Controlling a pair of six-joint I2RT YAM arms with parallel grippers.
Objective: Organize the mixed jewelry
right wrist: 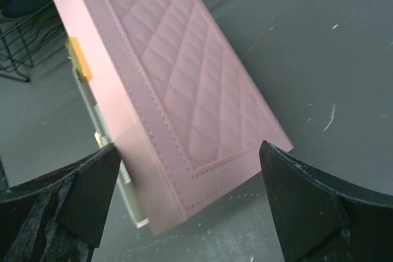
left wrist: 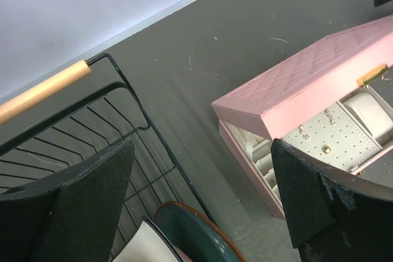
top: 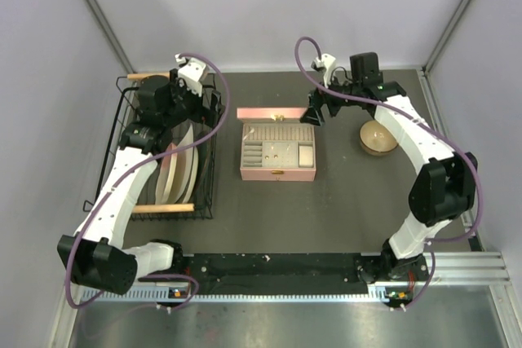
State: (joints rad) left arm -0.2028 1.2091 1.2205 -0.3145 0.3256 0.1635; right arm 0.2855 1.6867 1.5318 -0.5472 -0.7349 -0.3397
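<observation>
The pink jewelry box (top: 277,152) stands open mid-table, its quilted lid (top: 276,112) upright at the back. In the left wrist view the box (left wrist: 288,87) shows a pale perforated pad with a few small silvery pieces (left wrist: 330,115) on it. No tangle of chains is visible in any view. My left gripper (top: 205,105) is open and empty above the dish rack's right side, left of the box; it also shows in its wrist view (left wrist: 202,204). My right gripper (top: 316,113) is open at the lid's right rear corner. In its wrist view (right wrist: 184,207) the lid's back (right wrist: 184,90) lies between the jaws, apart from both.
A black wire dish rack (top: 122,148) with wooden handles holds several upright plates (top: 175,173) at the left. A round wooden bowl (top: 378,137) sits right of the box; its contents cannot be made out. Grey walls close in on three sides.
</observation>
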